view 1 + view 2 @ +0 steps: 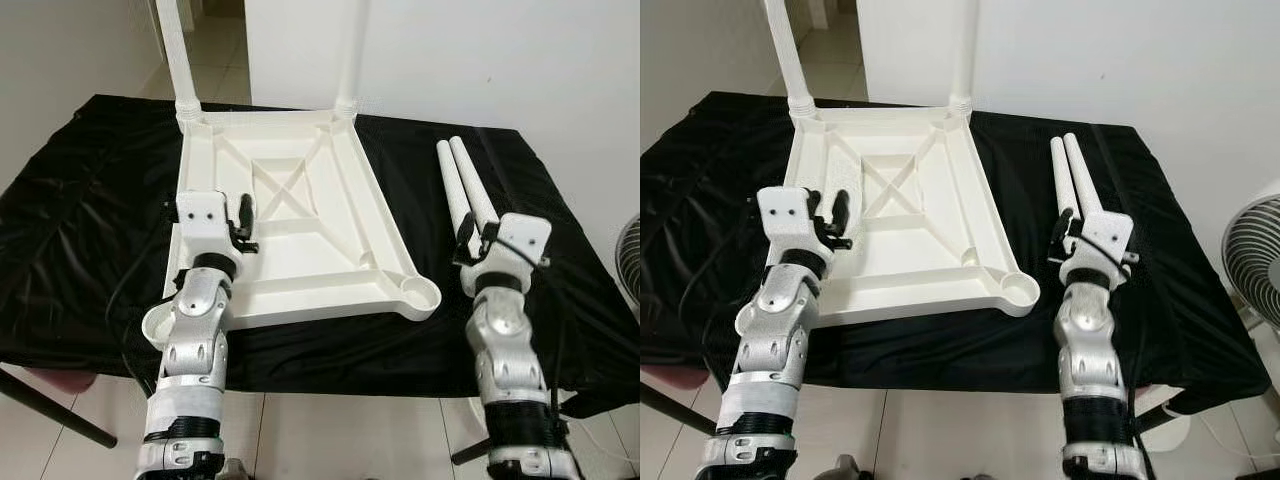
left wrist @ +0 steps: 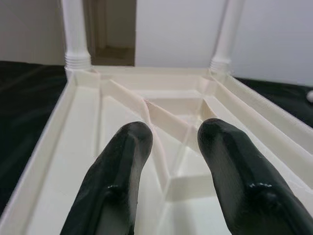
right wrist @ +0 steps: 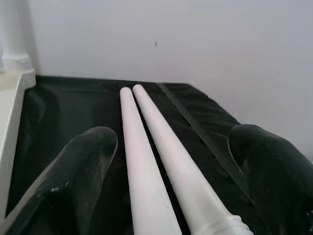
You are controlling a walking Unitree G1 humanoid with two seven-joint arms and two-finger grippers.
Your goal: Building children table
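A white plastic tabletop (image 1: 388, 222) lies upside down on a black cloth. Two white legs stand upright in its far corners, one on the left (image 1: 180, 60) and one on the right (image 1: 350, 60). The round socket (image 1: 415, 292) at its near right corner is empty; my left arm hides the near left corner. Two loose white legs (image 1: 462, 185) lie side by side on the cloth to the right of it. My left gripper (image 2: 173, 134) hovers open over the tabletop's left side. My right gripper (image 3: 173, 142) is open, with its fingers on either side of the loose legs' near ends.
The black cloth (image 1: 80, 200) covers the whole work table, whose front edge is just below my arms. A white wall stands close behind, with a doorway at the far left. A fan (image 1: 1255, 250) stands on the floor at the right.
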